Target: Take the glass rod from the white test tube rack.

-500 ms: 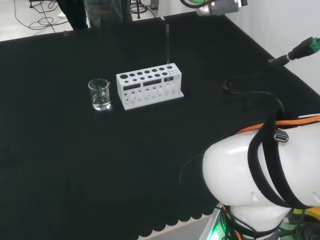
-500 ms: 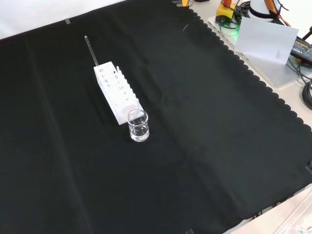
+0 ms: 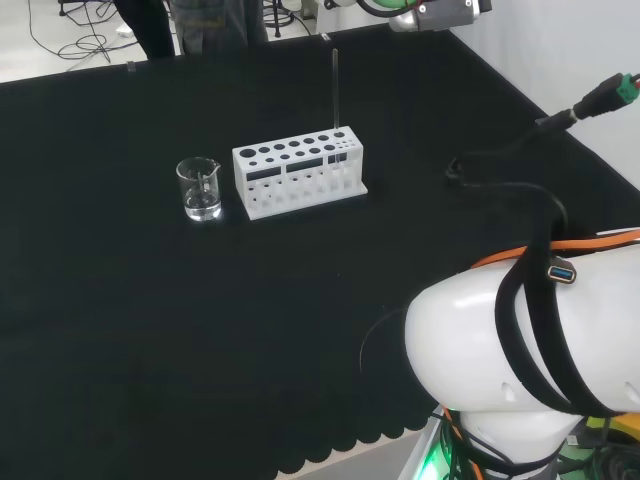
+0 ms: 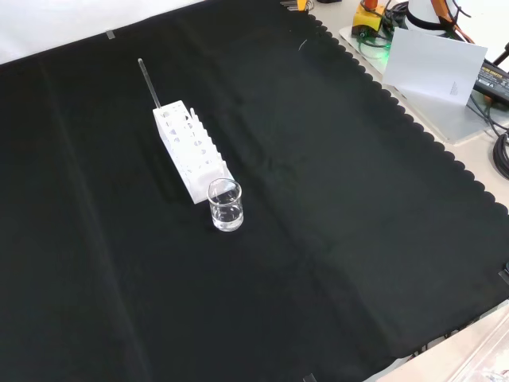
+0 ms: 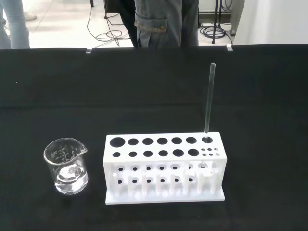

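The white test tube rack (image 3: 299, 178) stands on the black cloth (image 3: 200, 320) of the counter, with two rows of round holes along its top and a cluster of smaller holes at one end. The glass rod (image 3: 335, 90) stands upright in a back-row hole at that same end, the right end in the head view, and rises well above the rack's top. In the wrist view the rod (image 5: 208, 102) sits in the last large hole next to the small ones, and the rack (image 5: 163, 168) faces the camera with its long side. In the front view the rack (image 4: 189, 150) runs away from the camera, the rod (image 4: 149, 82) at its far end, leaning slightly to the left.

A small clear beaker (image 3: 199, 189) stands just beside the rack's other end, apart from it; in the front view the beaker (image 4: 225, 204) is just in front of the rack's near end. The wrist view shows the beaker (image 5: 67, 165) with a pour spout, printed graduation marks and a little clear liquid at the bottom.

Whether the hand is spread or closed cannot be told. Nothing touches the rod or the rack.
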